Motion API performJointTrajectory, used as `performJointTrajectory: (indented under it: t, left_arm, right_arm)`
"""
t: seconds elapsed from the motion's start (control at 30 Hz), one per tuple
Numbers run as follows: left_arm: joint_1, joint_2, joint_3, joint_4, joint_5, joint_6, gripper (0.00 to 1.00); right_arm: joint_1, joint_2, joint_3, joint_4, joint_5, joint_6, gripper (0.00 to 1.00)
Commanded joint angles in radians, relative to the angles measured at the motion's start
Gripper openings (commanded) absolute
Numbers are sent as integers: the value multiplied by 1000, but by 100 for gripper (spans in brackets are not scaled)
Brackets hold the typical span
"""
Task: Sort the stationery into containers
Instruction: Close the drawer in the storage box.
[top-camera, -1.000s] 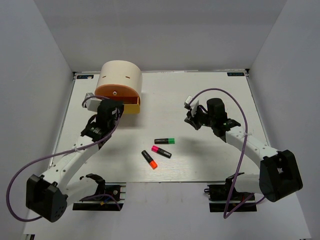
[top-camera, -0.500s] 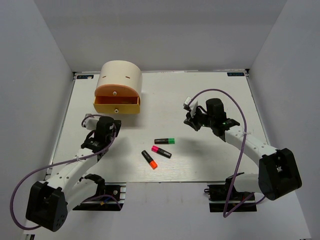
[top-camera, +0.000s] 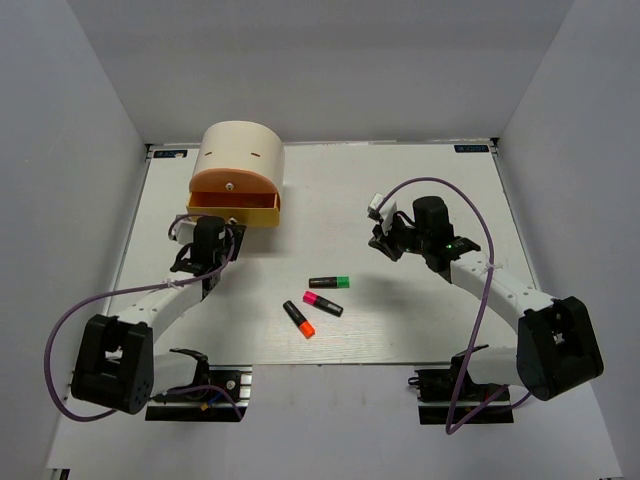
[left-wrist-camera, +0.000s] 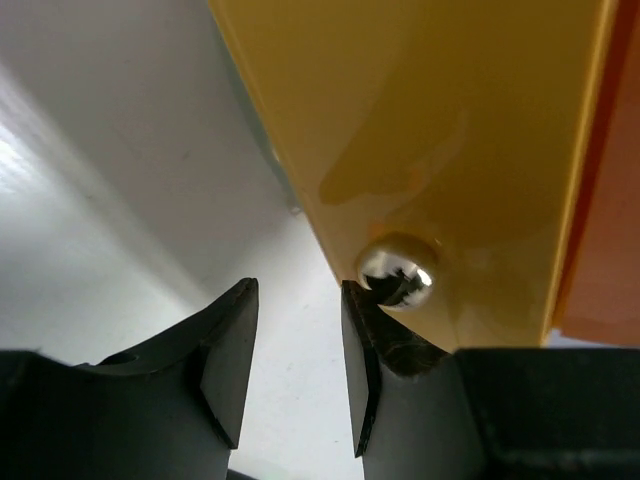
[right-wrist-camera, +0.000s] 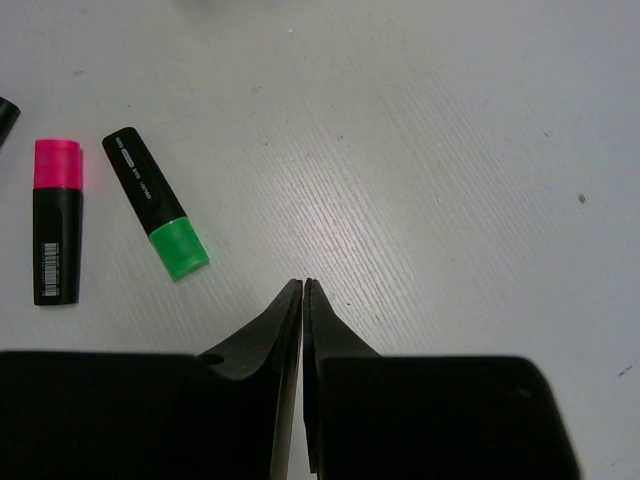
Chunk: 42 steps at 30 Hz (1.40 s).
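Observation:
The cream drum container (top-camera: 240, 152) stands at the back left, its orange drawer (top-camera: 233, 184) above the yellow drawer (top-camera: 262, 212), which juts out. My left gripper (top-camera: 220, 231) is open at the yellow drawer's front. In the left wrist view the gripper (left-wrist-camera: 298, 340) holds nothing, and the shiny knob (left-wrist-camera: 397, 275) sits just above my right finger (left-wrist-camera: 362, 370), not between the fingers. Green (top-camera: 330, 282), pink (top-camera: 322, 303) and orange (top-camera: 298, 319) highlighters lie mid-table. My right gripper (top-camera: 385, 240) is shut and empty (right-wrist-camera: 302, 290) above the table, right of the green highlighter (right-wrist-camera: 157, 215) and the pink one (right-wrist-camera: 56, 220). The erasers and the pink-white piece are out of view.
White walls enclose the table on the left, back and right. Purple cables loop from both arms. The arm bases and clamps sit at the near edge.
My left gripper drew back from the drawers toward the near edge, then moved forward again to the yellow drawer's front, close to its knob. The right arm and highlighters have barely moved.

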<state>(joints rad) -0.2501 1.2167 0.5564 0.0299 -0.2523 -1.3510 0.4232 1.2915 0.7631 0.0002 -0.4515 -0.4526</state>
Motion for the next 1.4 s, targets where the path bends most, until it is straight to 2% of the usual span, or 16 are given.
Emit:
performJointTrajectory:
  t: [0.0, 0.73, 0.9, 1.03, 1.1, 1.23, 1.37]
  left_arm:
    - [21, 6, 54, 64, 47, 13, 49]
    - [80, 187, 183, 125, 116, 32, 52]
    - [80, 187, 183, 145, 116, 32, 58]
    - [80, 187, 174, 145, 126, 41, 60]
    - [80, 187, 163, 145, 136, 41, 56]
    - [80, 161, 64, 192, 159, 50, 37]
    - [80, 138, 7, 235, 159, 50, 32]
  right_arm:
    - [-6, -18, 8, 18, -6, -8, 9]
    - [-11, -12, 12, 15, -6, -12, 9]
    - [-14, -14, 8, 14, -4, -12, 9]
    - [-14, -12, 8, 15, -7, -12, 9]
    - [-14, -11, 8, 14, -7, -12, 10]
    - [-15, -6, 8, 17, -10, -11, 10]
    - [-14, -6, 7, 12, -12, -14, 10]
